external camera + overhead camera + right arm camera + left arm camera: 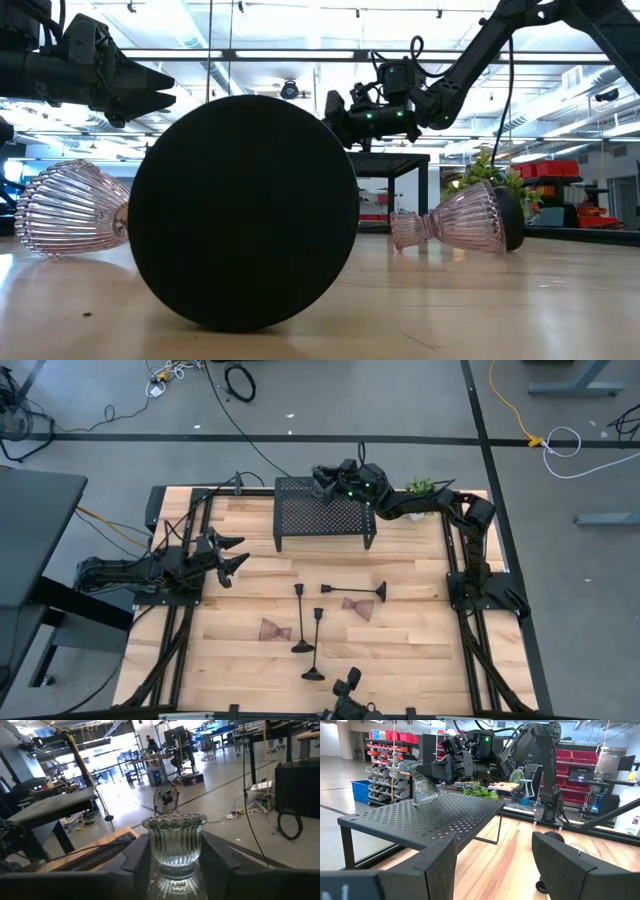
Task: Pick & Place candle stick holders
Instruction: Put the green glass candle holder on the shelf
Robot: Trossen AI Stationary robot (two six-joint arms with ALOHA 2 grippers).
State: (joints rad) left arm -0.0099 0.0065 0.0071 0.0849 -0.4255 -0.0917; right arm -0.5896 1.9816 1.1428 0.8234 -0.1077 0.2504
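Right gripper point(422, 770) jaws clamping glass holder point(425, 790), upright on mesh rack point(435, 817)

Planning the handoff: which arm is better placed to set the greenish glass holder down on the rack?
Right. The right gripper already clamps the greenish glass holder just above the black mesh rack, while the left gripper hangs open beside the rack, holding nothing.

High view: we look straight down over the table point(400, 630).
Low view: we sit at tabletop level.
Shared: the mesh rack point(325, 512).
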